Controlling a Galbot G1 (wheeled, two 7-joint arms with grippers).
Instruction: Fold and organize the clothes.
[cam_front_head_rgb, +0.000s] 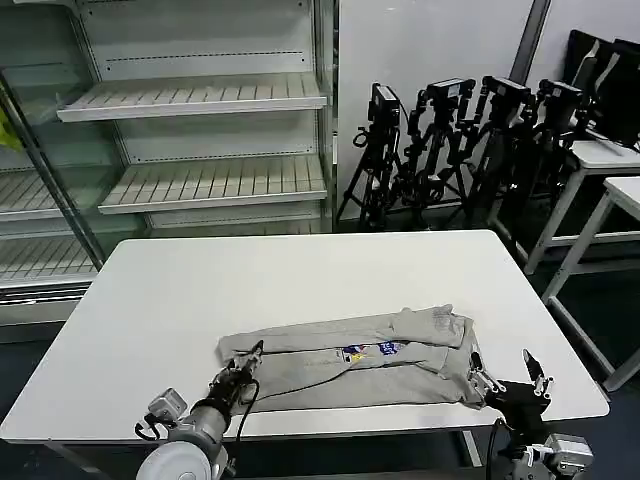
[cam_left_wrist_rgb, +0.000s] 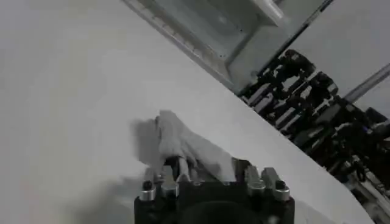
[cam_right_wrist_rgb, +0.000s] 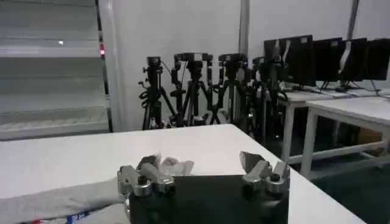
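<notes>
T-shirt (cam_front_head_rgb: 365, 360) front and centre: the light grey garment lies along the near half of the white bench (cam_front_head_rgb: 300, 275), folded into a long band running left to right, its small multicoloured chest print facing up near the middle. One sleeve sits bunched on top toward the far right end, and the cloth shows soft wrinkles along its length.

Down at the left end, the left hand (cam_front_head_rgb: 250, 362) is right at the far-left corner of the shirt. The left wrist view shows a crumpled peak of grey fabric (cam_left_wrist_rgb: 183, 146) rising between its fingers, so the hand is closed on that corner and pinching the cloth.

Over on the right, the right hand (cam_front_head_rgb: 507, 375) sits at the near-right edge of the bench, against the shirt's right end. Its fingers (cam_right_wrist_rgb: 143, 173) stand well spread in the right wrist view, one on the grey cloth side and the other out over bare bench, and nothing is gripped between them.

Behind the bench stands a white shelf unit (cam_front_head_rgb: 200, 130) on the far left, with a row of black tripods (cam_front_head_rgb: 450, 150) lined up against the far wall to the right.
</notes>
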